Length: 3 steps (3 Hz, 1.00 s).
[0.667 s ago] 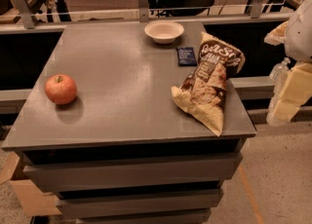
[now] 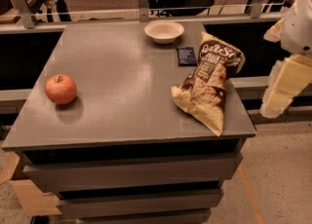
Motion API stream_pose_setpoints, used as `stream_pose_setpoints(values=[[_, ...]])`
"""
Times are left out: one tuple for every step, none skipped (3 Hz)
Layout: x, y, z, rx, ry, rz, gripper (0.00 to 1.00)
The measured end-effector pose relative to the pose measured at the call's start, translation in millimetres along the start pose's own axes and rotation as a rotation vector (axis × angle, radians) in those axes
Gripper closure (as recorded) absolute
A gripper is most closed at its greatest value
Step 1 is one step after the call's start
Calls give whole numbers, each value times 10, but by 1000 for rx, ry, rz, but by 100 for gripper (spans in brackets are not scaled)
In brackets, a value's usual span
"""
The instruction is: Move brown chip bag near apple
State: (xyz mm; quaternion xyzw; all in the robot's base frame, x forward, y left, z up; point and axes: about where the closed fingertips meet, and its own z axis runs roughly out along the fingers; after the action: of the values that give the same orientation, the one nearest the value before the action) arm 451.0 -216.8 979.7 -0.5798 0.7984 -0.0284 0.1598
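The brown chip bag point(image 2: 207, 83) lies flat on the right side of the grey table point(image 2: 122, 72), its tan lower corner near the table's front right edge. The red-orange apple point(image 2: 61, 89) sits at the table's left edge, far from the bag. My gripper point(image 2: 274, 105) hangs off the table's right side, beyond the bag and well above its height, touching nothing. The pale arm point(image 2: 297, 28) rises above it at the right edge of the view.
A white bowl point(image 2: 164, 31) stands at the table's far edge. A small dark blue packet point(image 2: 186, 56) lies between the bowl and the bag. A railing point(image 2: 141, 11) runs behind the table, with chairs beyond it. The floor drops away to the right.
My arm has edged slightly to the left, toward the table. The bag, apple, bowl and packet have not moved.
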Motion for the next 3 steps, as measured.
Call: stream_pose_setpoints(values=[[-215, -231, 197, -64, -14, 121, 0], [-431, -387, 449, -119, -25, 270, 0], [-647, -470, 689, -106, 0, 420, 0]])
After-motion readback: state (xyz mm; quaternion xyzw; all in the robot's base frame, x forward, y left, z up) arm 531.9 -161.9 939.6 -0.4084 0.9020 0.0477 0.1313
